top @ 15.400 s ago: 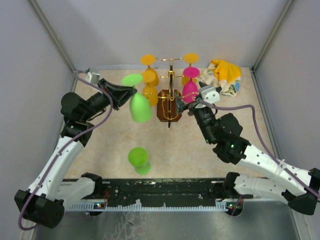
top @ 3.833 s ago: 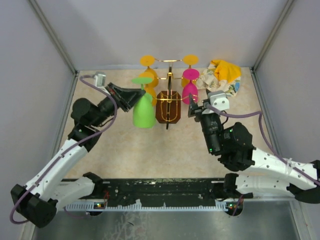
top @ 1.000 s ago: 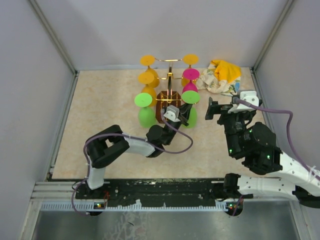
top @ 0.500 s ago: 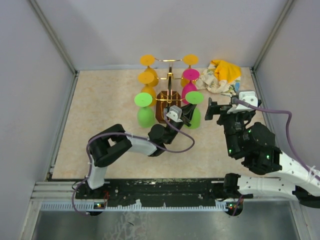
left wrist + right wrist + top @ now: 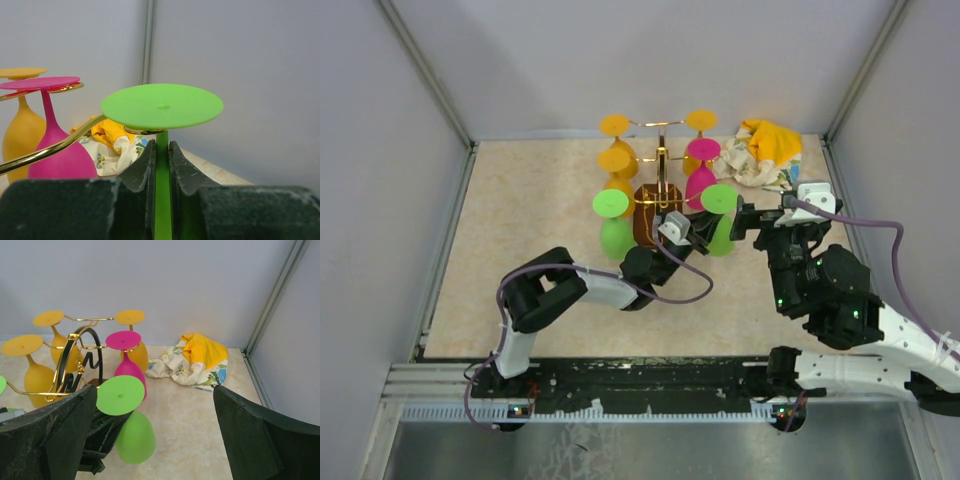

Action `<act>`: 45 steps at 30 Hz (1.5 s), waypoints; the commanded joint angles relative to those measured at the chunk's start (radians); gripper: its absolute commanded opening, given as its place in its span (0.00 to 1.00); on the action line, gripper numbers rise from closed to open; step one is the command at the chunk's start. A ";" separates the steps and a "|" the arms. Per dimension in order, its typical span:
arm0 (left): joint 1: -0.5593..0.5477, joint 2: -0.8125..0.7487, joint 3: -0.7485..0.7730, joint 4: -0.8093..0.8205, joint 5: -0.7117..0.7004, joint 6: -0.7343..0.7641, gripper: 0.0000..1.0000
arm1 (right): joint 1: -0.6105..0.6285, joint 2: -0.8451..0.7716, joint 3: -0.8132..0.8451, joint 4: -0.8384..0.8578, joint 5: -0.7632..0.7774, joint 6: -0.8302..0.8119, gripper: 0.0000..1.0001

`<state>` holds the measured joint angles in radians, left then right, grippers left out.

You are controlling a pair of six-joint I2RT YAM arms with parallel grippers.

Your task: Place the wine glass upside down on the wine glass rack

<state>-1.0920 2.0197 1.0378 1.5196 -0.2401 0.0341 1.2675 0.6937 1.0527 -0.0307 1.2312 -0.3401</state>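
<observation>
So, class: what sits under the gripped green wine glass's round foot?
A gold wire rack arm and the green stem in the left gripper, whose body covers the bowl in its wrist view.

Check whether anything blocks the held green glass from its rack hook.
Nothing visible does. The green glass, in the left gripper, has its foot at the tip of a gold rack arm; the pink glass hangs on another hook.

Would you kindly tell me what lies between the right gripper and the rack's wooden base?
In the top view, the inverted green wine glass, its stem clamped by the left gripper, sits between the right gripper and the wooden base.
</observation>
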 commanded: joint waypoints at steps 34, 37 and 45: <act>-0.007 -0.163 -0.256 0.269 -0.056 0.058 0.83 | 0.004 0.007 -0.014 0.021 -0.015 -0.001 0.99; -0.011 -0.208 -0.311 0.269 -0.036 0.054 0.89 | 0.004 0.011 -0.017 0.024 -0.021 0.003 0.99; -0.054 -0.419 -0.401 -0.011 0.115 0.075 0.94 | -0.004 0.049 -0.007 0.021 -0.075 0.019 0.99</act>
<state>-1.1141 1.7096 0.6464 1.5158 -0.2127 0.0849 1.2675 0.7227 1.0386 -0.0296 1.2011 -0.3351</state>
